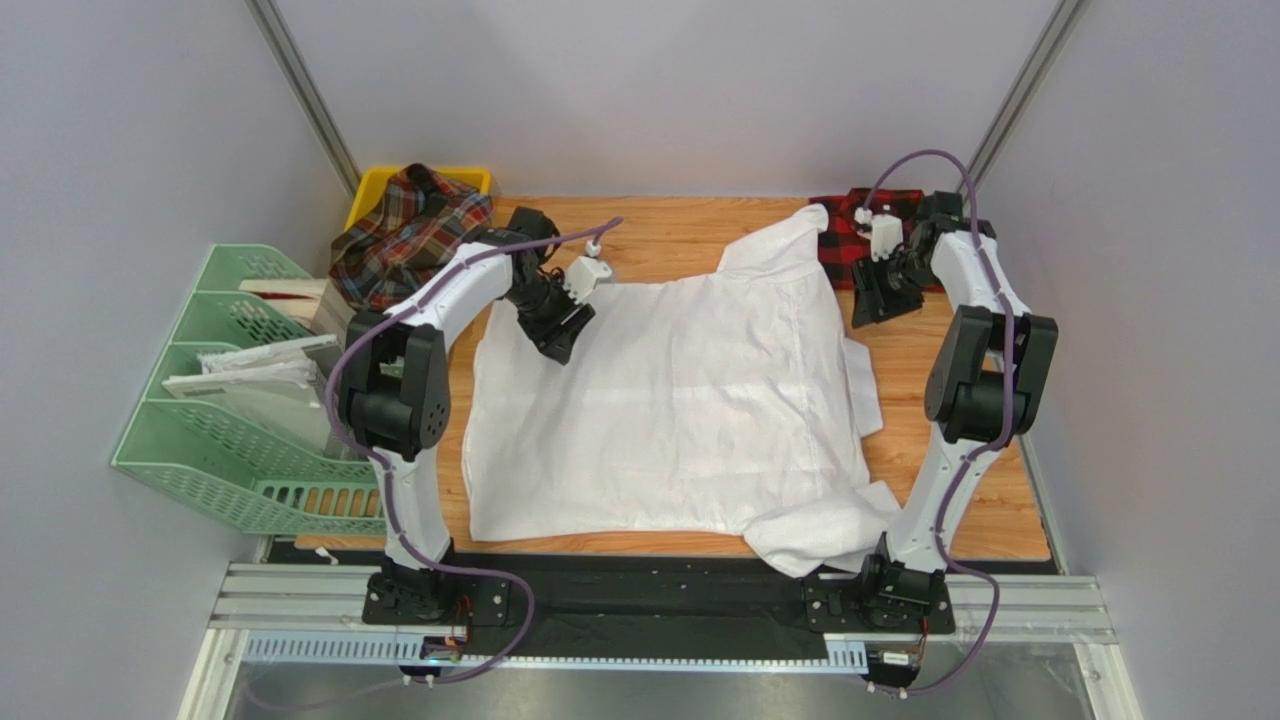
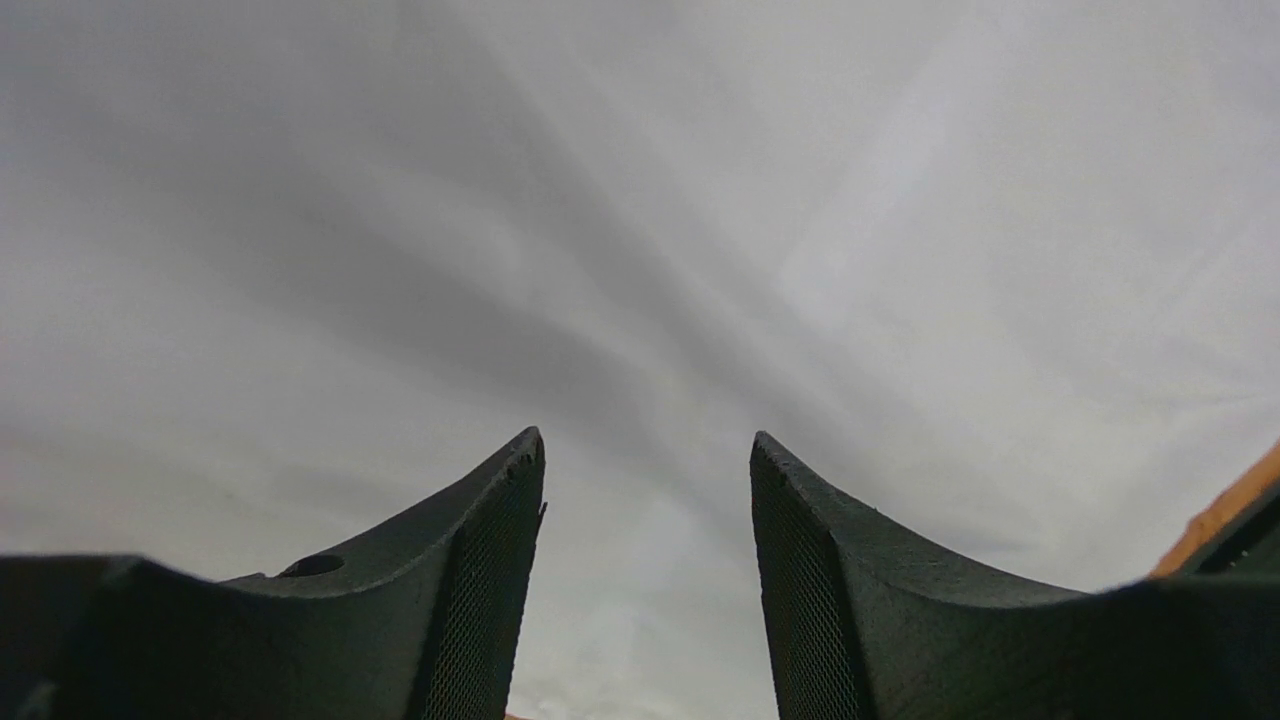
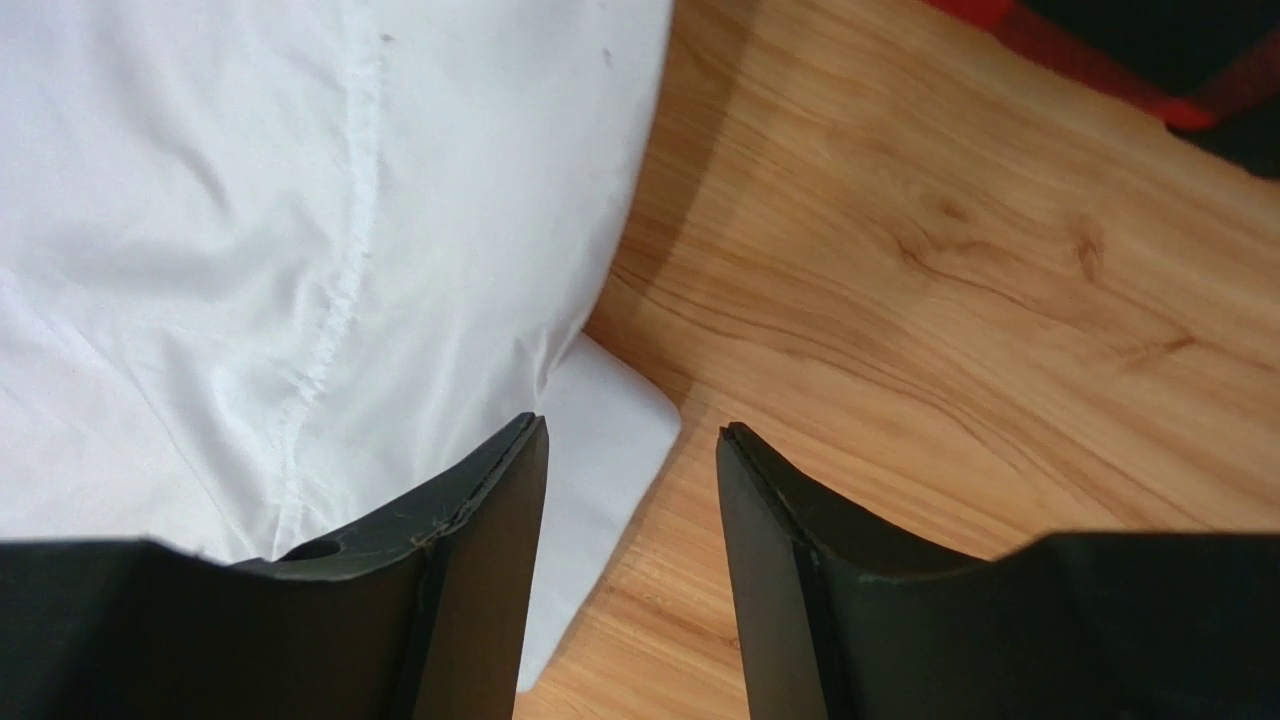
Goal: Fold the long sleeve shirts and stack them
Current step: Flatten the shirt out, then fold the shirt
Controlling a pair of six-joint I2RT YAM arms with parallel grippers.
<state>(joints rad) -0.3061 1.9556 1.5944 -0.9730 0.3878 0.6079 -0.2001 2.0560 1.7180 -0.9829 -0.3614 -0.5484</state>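
White shirt (image 1: pixel 676 405) spread flat mid-table (image 1: pixel 902 383), one sleeve bunched at the near right edge. Tartan shirt (image 1: pixel 406 233) heaped in yellow bin (image 1: pixel 374 185), far left; checked shirt (image 1: pixel 836 248) at far right corner. Left gripper (image 2: pixel 646 443) low over white cloth, jaws parted, empty. Right gripper (image 3: pixel 631 428) above the white shirt's right edge, jaws parted, empty.

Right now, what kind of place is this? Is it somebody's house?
Probably not a house; it looks like a robot test booth. Plain grey walls box in a wooden table, two robot arms are bolted to a metal rail at its edge, and a white shirt lies spread out.
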